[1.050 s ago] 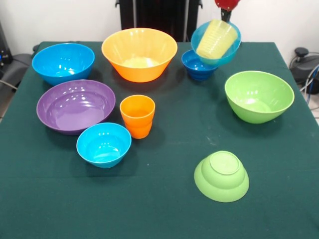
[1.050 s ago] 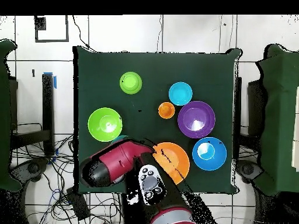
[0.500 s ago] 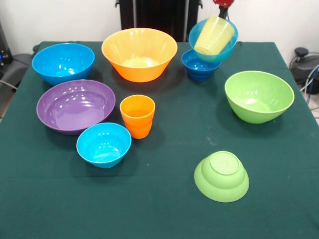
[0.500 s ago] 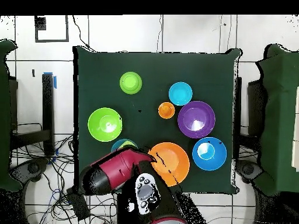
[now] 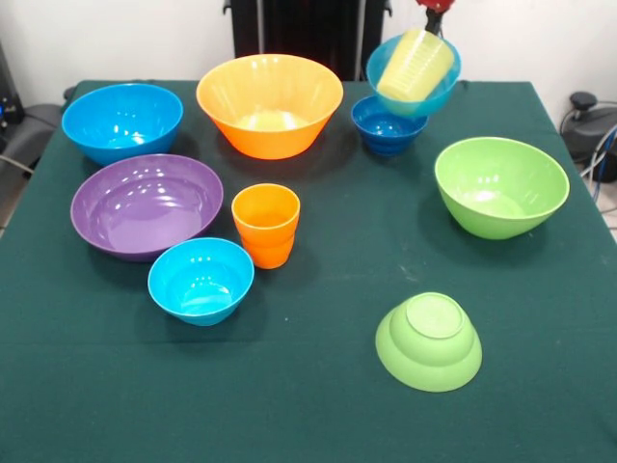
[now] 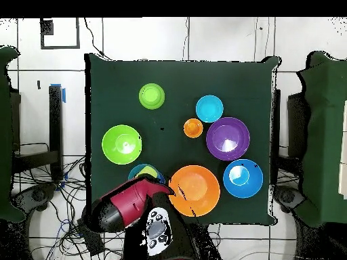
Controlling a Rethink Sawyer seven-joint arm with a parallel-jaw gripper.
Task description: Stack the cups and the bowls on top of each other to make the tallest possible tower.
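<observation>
A small light blue bowl [image 5: 434, 89] hangs tilted with the pale yellow cup [image 5: 415, 66] lying inside it, just above and behind the small dark blue bowl [image 5: 386, 123]. My gripper [image 5: 431, 21] comes down to the tilted bowl's far rim at the top edge and is shut on it. In the overhead view the red arm [image 6: 129, 203] covers the gripper; only part of the held bowl [image 6: 140, 172] shows. The orange cup [image 5: 265, 224] stands mid-table beside another small light blue bowl [image 5: 201, 280]. An upturned small lime bowl [image 5: 428, 340] sits near the front.
The large orange bowl [image 5: 270, 104], large blue bowl [image 5: 122, 121] and purple bowl [image 5: 147, 204] fill the left and back. A large lime green bowl [image 5: 501, 185] stands at the right. Green cloth [image 5: 308, 405] covers the table.
The held light blue bowl with the yellow cup has barely moved and still hangs just above the dark blue bowl. In the overhead view the arm has drawn back toward the base.
</observation>
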